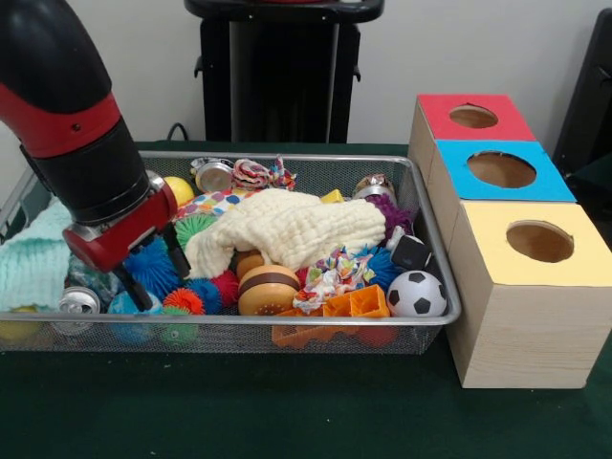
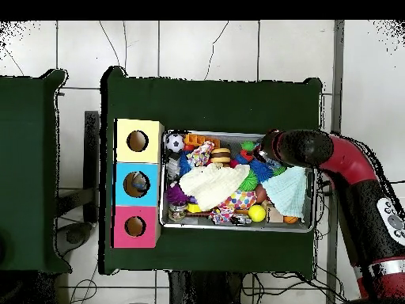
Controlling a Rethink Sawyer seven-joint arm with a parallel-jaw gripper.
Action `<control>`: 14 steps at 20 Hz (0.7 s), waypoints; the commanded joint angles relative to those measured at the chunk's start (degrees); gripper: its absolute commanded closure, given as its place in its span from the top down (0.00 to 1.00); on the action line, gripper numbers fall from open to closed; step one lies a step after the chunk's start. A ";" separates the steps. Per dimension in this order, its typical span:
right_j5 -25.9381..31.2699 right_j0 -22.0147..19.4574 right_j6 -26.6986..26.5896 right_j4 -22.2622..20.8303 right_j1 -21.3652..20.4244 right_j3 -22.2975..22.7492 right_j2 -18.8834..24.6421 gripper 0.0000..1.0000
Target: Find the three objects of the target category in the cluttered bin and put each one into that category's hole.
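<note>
Wire-mesh bin (image 1: pixel 435 287) heaped with toys beside three holed boxes (image 1: pixel 535 287).

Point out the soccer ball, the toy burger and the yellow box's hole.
soccer ball (image 1: pixel 417 295), front view, on its white front face beside a black patch.
toy burger (image 1: pixel 269 290), front view, on the dark middle layer.
yellow box's hole (image 1: pixel 540 241), front view, on the inner wall seen through the opening.

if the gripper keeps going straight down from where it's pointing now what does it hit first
Probably the blue spiky ball right under the gripper, among the spiky toys at that end of the mesh bin. Depth is hard to judge.
</note>
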 commanded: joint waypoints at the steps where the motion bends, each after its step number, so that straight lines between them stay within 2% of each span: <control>1: 4.75 0.01 -12.68 -2.77 1.75 -2.71 -0.36 1.00; 14: 6.32 -2.98 -11.76 -3.14 -0.48 -1.00 -2.49 1.00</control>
